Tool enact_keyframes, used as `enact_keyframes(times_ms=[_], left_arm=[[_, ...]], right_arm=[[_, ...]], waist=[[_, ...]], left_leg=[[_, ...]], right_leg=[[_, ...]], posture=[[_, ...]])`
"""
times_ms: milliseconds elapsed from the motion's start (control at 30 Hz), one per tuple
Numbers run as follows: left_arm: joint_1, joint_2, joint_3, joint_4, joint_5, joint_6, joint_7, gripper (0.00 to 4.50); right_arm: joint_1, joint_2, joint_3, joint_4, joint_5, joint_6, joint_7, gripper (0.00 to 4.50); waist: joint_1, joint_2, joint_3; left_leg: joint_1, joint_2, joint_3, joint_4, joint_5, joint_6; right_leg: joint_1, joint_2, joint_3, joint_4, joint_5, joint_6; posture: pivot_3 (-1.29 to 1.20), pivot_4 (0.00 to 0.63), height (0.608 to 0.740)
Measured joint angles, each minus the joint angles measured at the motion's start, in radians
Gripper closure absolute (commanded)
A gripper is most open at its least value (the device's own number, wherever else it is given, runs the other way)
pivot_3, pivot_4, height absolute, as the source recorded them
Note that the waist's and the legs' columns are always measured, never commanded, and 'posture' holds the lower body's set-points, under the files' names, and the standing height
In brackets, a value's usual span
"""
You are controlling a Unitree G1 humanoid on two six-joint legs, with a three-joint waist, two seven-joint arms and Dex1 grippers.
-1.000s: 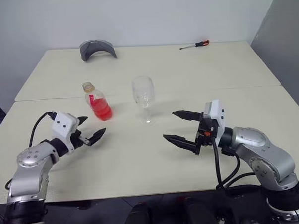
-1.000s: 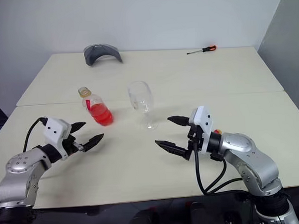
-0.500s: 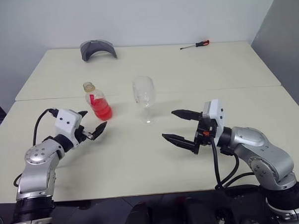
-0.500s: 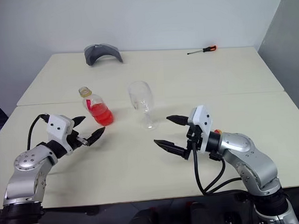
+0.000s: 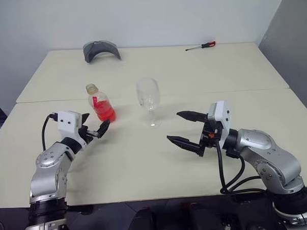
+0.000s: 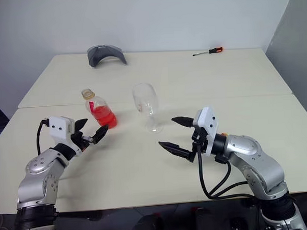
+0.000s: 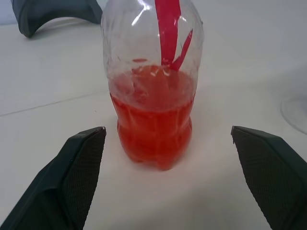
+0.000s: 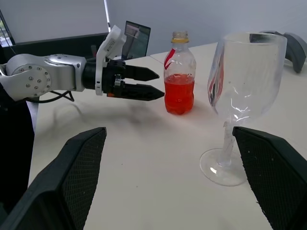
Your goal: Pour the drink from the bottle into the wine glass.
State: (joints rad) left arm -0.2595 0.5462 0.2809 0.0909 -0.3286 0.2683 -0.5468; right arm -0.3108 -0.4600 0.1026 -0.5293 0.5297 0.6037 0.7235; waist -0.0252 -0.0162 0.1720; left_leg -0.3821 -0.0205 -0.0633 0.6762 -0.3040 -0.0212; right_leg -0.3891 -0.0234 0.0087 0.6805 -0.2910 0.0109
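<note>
Red-orange drink point(image 7: 152, 120) fills lower half of bottle point(image 5: 100, 103), upright left of table point(image 5: 145, 161) middle, wine glass point(image 5: 148, 101) beside. Left gripper point(image 5: 95, 129) spread, short of bottle; right gripper point(image 5: 187, 128) spread, empty. Rec: centre body betw. fingers, close gently.

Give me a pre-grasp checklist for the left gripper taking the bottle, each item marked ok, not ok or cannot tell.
1. Left gripper open: ok.
2. Bottle upright on the table: ok.
3. Bottle lined up between the left gripper's fingers: ok, centred in the left wrist view.
4. Fingers around the bottle: not ok, short of it.
5. Wine glass upright, apart from the bottle: ok.
6. Right gripper open, clear of the glass: ok.
7. Cap off: cannot tell.
</note>
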Motion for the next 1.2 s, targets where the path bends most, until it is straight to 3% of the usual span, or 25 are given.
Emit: enact_keyframes(times_ms=[433,1133,1200], left_arm=[[-0.083,-0.003,-0.005,0.141,0.009,-0.073,0.003,0.00],[-0.348,-0.084,-0.077,0.621,0.095,-0.348,-0.069,0.00],[-0.363,-0.084,-0.077,0.649,0.098,-0.366,-0.078,0.40]], right_arm=[[-0.016,0.000,0.000,0.003,0.001,-0.002,-0.005,0.01],[-0.027,-0.003,-0.001,-0.001,0.002,0.021,-0.028,0.01],[-0.027,-0.003,-0.001,-0.001,0.002,0.021,-0.030,0.00]], waist=[[0.000,0.000,0.000],[0.001,0.000,0.000],[0.000,0.000,0.000]], left_leg=[[0.000,0.000,0.000,0.000,0.000,0.000],[-0.001,-0.001,0.000,0.001,0.001,-0.001],[-0.001,-0.001,0.000,0.001,0.001,-0.001]], right_leg=[[0.000,0.000,0.000,0.000,0.000,0.000],[0.000,0.000,-0.001,0.001,0.000,0.000],[0.000,0.000,-0.001,0.001,0.000,0.000]], posture=[[0.00,0.150,0.740],[0.00,0.150,0.740],[0.00,0.150,0.740]])
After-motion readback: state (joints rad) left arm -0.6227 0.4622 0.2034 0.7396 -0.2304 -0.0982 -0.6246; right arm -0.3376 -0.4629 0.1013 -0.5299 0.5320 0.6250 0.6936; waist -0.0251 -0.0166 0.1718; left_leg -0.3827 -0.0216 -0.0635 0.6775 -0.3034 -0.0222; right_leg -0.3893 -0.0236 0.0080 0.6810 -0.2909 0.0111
